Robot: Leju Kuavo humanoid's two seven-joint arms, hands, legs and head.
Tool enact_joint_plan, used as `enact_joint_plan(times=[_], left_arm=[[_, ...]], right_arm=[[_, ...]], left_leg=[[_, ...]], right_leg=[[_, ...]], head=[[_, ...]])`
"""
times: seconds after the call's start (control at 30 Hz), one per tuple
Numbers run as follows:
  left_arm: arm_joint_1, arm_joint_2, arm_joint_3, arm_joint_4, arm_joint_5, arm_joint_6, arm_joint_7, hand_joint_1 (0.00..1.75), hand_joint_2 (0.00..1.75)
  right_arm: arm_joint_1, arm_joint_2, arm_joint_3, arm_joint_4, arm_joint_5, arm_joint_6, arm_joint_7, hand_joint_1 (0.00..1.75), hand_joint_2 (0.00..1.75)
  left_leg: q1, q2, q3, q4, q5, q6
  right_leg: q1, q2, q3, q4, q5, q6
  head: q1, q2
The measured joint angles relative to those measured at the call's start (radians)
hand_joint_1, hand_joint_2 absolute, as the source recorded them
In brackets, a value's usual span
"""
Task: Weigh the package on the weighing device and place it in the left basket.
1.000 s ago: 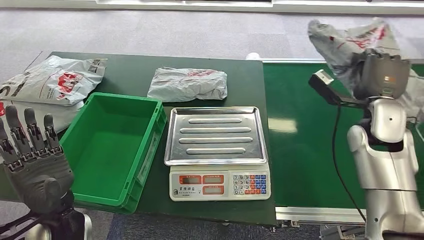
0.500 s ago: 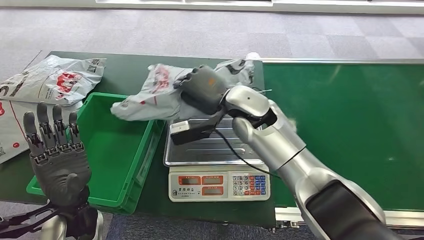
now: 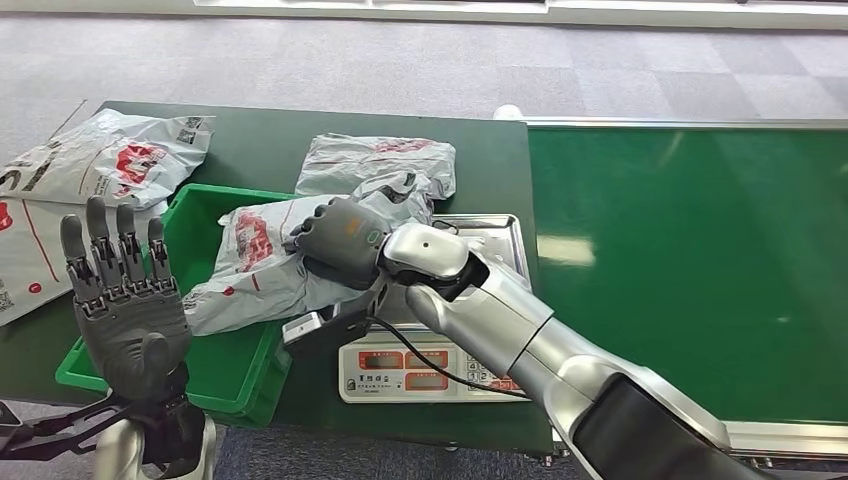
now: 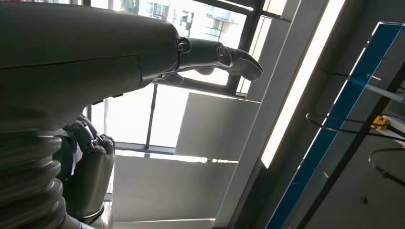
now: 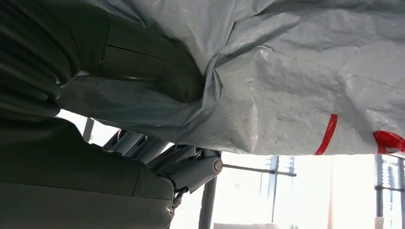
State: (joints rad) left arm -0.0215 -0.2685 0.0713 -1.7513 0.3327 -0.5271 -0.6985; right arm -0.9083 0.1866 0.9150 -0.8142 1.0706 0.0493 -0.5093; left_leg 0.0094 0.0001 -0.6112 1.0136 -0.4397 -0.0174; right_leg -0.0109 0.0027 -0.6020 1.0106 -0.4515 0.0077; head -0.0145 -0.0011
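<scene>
- Gripping the grey package [image 3: 262, 262], the right hand [image 3: 338, 240] holds it over the green basket [image 3: 215, 372], partly inside, left of the scale [image 3: 440, 375].
- Left hand [image 3: 122, 300] raised beside the basket, fingers spread, holding nothing.

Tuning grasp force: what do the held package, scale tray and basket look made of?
Package: thin grey plastic film, crinkled, slight sheen, likely a poly mailer. Scale tray: brushed metal, reflective, probably stainless steel. Basket: rigid green moulded plastic with a thick rim. The right hand grips the package.
</scene>
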Motion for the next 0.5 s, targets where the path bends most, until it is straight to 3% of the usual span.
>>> enact_joint_plan(times=[0.2, 0.23, 0.3, 0.33, 0.37, 0.43, 0.5], left_arm=[[-0.003, 0.001, 0.0, 0.012, 0.011, 0.023, 0.0, 0.0, 1.75], [-0.003, 0.001, 0.0, 0.013, 0.011, 0.023, 0.0, 0.0, 1.75], [-0.003, 0.001, 0.001, 0.014, 0.011, 0.023, 0.0, 0.0, 1.75], [-0.003, 0.001, 0.001, 0.014, 0.01, 0.023, 0.0, 0.0, 1.75], [-0.003, 0.001, 0.001, 0.014, 0.01, 0.022, 0.0, 0.0, 1.75], [-0.003, 0.001, 0.002, 0.014, 0.006, 0.022, -0.001, 0.0, 1.75], [-0.002, 0.001, 0.004, 0.013, 0.001, 0.021, -0.001, 0.0, 1.75]], right_arm=[[-0.006, 0.035, 0.045, 0.027, -0.037, 0.006, 0.013, 1.75, 1.75], [-0.009, 0.041, 0.052, 0.035, -0.042, 0.004, 0.015, 1.43, 1.75], [-0.015, 0.051, 0.063, 0.049, -0.051, 0.001, 0.014, 0.56, 1.75], [-0.017, 0.055, 0.068, 0.055, -0.054, -0.001, 0.014, 0.12, 1.31], [-0.018, 0.06, 0.072, 0.061, -0.058, -0.003, 0.017, 0.0, 0.87], [-0.021, 0.067, 0.08, 0.071, -0.069, -0.009, 0.031, 0.0, 0.0], [-0.027, 0.07, 0.083, 0.077, -0.086, -0.027, 0.058, 0.0, 0.0]], left_leg=[[0.0, 0.0, 0.0, 0.0, 0.0, 0.0], [0.0, 0.0, 0.0, 0.0, 0.0, -0.001], [0.0, 0.0, 0.0, 0.0, 0.0, -0.001], [0.0, 0.0, 0.0, 0.0, 0.0, -0.001], [0.0, 0.0, 0.0, 0.0, 0.0, -0.001], [0.0, 0.0, 0.0, 0.0, 0.0, -0.001], [0.0, 0.0, 0.0, 0.0, 0.0, -0.001]], right_leg=[[0.002, 0.001, 0.0, 0.0, 0.0, -0.001], [0.002, 0.001, 0.0, 0.0, 0.0, -0.001], [0.002, 0.001, 0.0, 0.0, 0.0, -0.001], [0.002, 0.001, 0.0, 0.0, 0.0, -0.001], [0.002, 0.001, 0.0, 0.0, 0.0, -0.001], [0.002, 0.001, 0.0, 0.0, 0.0, -0.001], [0.002, 0.001, 0.0, 0.0, 0.0, -0.001]], head=[[0.0, 0.0], [0.0, 0.0], [0.0, 0.0], [0.0, 0.0], [0.0, 0.0], [0.0, 0.0], [0.0, 0.0]])
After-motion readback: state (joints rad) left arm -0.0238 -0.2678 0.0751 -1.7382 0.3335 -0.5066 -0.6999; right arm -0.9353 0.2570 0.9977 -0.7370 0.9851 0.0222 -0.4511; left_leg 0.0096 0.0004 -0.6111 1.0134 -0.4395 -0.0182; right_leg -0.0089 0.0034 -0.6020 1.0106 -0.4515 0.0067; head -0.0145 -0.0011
